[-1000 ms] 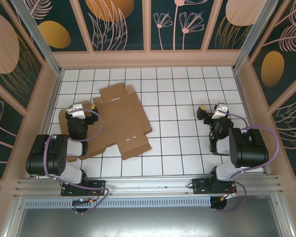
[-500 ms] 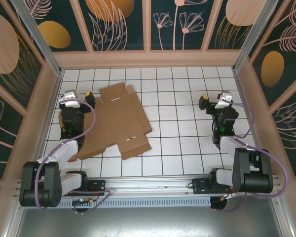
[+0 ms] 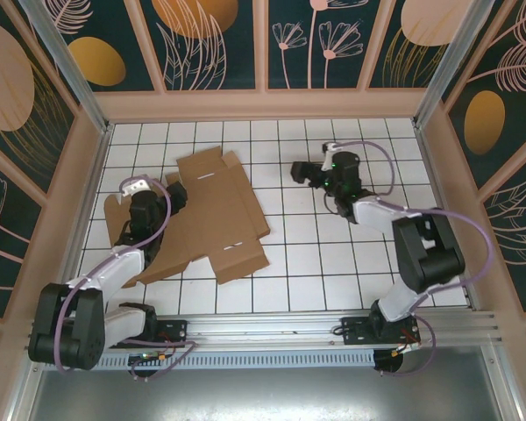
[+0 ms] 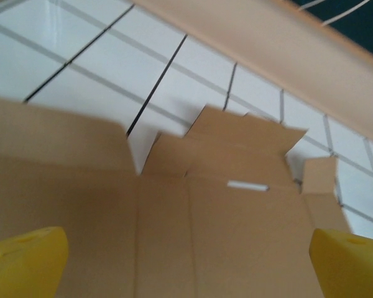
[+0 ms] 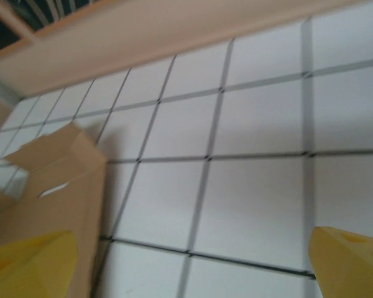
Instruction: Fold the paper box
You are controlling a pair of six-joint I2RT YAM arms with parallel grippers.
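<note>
The paper box [image 3: 215, 210] lies flat and unfolded on the white tiles, left of centre, with its flaps and small slots showing. My left gripper [image 3: 168, 197] hovers over the box's left part. In the left wrist view it [image 4: 186, 267] is open, its yellow fingertips [image 4: 25, 261] wide apart above the brown panel [image 4: 224, 236], with nothing between them. My right gripper [image 3: 300, 171] reaches left across the floor and stops short of the box's far right corner. It [image 5: 189, 267] is open over bare tile, with the box's edge [image 5: 62, 167] at its left.
White tiled floor [image 3: 333, 254] stretches right of the box. A wooden ledge [image 3: 263, 105] and patterned panels wall in the back and both sides. A metal rail [image 3: 263, 329] with the arm bases runs along the near edge.
The right arm has swung from the right side leftward toward the box's far corner. The left gripper has shifted a little right over the cardboard. The box has not moved.
</note>
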